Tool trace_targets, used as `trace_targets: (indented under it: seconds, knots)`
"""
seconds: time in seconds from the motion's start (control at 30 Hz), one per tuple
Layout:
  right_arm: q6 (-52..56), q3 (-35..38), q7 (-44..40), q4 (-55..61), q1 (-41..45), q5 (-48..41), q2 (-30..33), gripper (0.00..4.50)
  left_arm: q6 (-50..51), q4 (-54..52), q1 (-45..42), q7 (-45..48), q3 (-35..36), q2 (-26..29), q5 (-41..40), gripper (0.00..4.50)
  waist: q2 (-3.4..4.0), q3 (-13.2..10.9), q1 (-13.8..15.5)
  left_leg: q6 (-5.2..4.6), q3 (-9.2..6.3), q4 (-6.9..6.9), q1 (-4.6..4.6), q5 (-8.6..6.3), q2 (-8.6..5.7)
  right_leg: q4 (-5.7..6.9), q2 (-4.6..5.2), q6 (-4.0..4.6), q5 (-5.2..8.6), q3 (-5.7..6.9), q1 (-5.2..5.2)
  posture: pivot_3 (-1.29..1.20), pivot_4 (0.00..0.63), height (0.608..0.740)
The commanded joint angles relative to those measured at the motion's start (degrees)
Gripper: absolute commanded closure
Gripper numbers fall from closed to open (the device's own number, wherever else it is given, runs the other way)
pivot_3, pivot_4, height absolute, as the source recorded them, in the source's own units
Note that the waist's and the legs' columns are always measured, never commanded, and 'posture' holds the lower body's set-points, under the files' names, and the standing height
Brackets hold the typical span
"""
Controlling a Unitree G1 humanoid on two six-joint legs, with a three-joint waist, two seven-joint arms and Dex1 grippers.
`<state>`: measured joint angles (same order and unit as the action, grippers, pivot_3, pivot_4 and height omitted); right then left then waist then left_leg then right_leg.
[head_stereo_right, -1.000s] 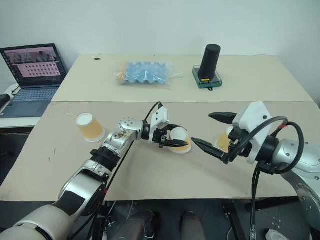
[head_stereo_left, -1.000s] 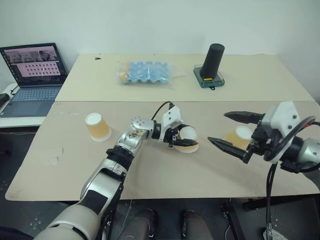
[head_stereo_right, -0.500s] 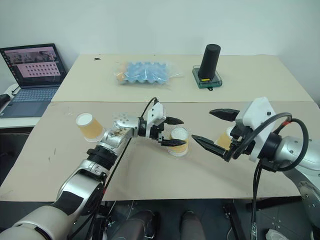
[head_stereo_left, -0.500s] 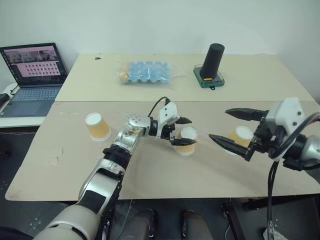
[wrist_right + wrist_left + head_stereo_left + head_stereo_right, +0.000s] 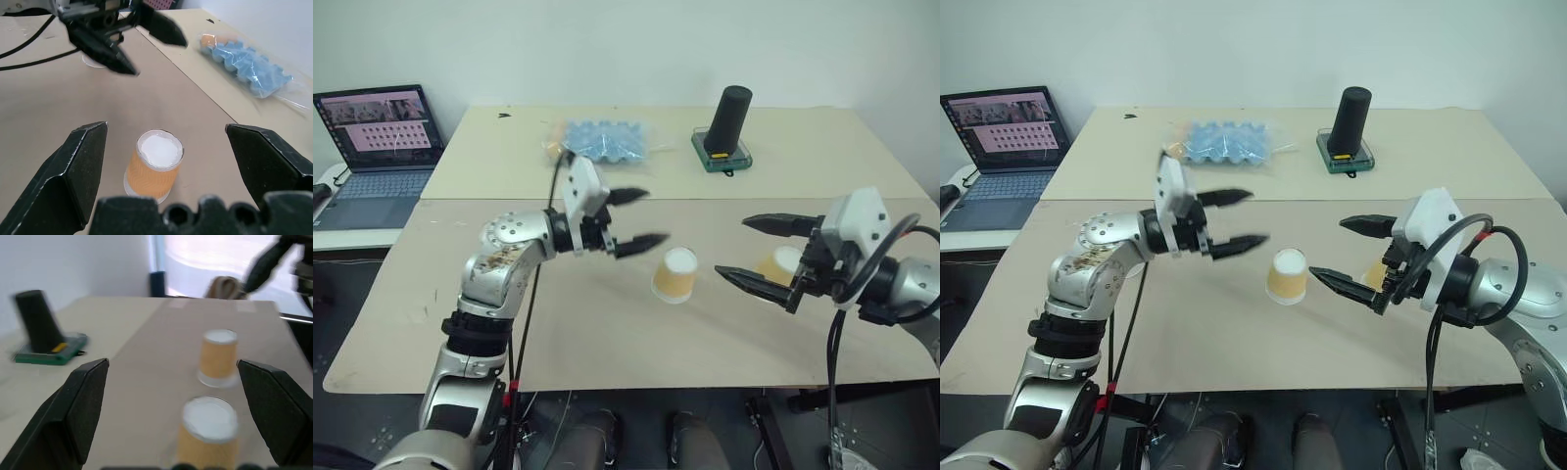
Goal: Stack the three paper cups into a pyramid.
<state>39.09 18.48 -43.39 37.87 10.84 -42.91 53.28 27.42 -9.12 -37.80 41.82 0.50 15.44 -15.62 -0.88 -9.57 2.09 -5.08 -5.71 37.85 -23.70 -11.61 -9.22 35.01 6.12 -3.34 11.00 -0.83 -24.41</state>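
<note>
I see one cup [image 5: 675, 275] standing upside down mid-table, a second cup [image 5: 781, 262] just behind my right gripper [image 5: 749, 249], whose fingers are spread wide and empty, and my left gripper [image 5: 634, 217] raised beside the first cup, also wide and holding nothing.

head stereo, 2 opposed wrist views

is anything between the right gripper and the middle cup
Nothing visible. The right gripper is open and looks straight at the upside-down middle cup, with bare table between its fingers and the cup. The left gripper, open, is off to the far side.
</note>
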Motion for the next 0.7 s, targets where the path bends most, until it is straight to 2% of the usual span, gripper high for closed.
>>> trace_targets:
  seconds: [0.03,0.13,0.3,0.5,0.7]
  knots:
    - [-1.83,-0.48,-1.06,-0.55,1.98,0.16,0.01,0.00,-3.54,-10.15,7.48,-28.10,3.24,-8.04,14.19,0.04,-0.02,0.01,0.17,0.02,0.00,0.00,0.00,0.01,0.00,-0.01,0.17,-0.01,-0.01,-0.02,0.04,0.00,0.150,0.740]
    - [-2.08,-1.30,-1.86,-1.76,3.03,0.36,-0.04,0.00,-6.65,-12.66,14.92,-33.25,1.12,-9.68,19.19,0.04,-0.04,0.04,0.22,0.25,0.13,0.00,0.06,0.14,0.01,0.01,0.17,-0.02,-0.01,-0.17,0.04,0.00,0.150,0.740]
    - [-2.43,-2.42,-3.45,-3.26,4.19,0.87,0.16,0.00,-5.03,-14.47,23.74,-41.40,3.99,-10.60,23.55,0.04,-0.03,0.04,0.99,0.04,0.09,0.00,0.09,0.00,0.04,0.06,-0.02,0.03,-0.05,-0.02,0.05,0.00,0.150,0.740]
    - [-2.54,-2.88,-4.30,-3.65,4.61,1.23,0.03,0.00,-3.87,-17.13,27.03,-44.85,5.40,-10.45,24.76,0.04,-0.04,0.04,1.60,-0.03,0.10,0.00,0.20,-0.04,0.03,0.01,-0.03,-0.01,-0.03,0.02,0.02,0.00,0.150,0.740]
    - [-2.64,-3.37,-4.36,-3.68,4.58,1.37,-0.22,0.00,0.27,-17.20,27.93,-46.26,7.99,-12.46,22.36,0.04,-0.04,0.04,1.72,-0.03,0.10,0.00,0.19,-0.05,0.03,0.02,-0.03,-0.01,-0.04,0.02,0.03,0.00,0.150,0.740]
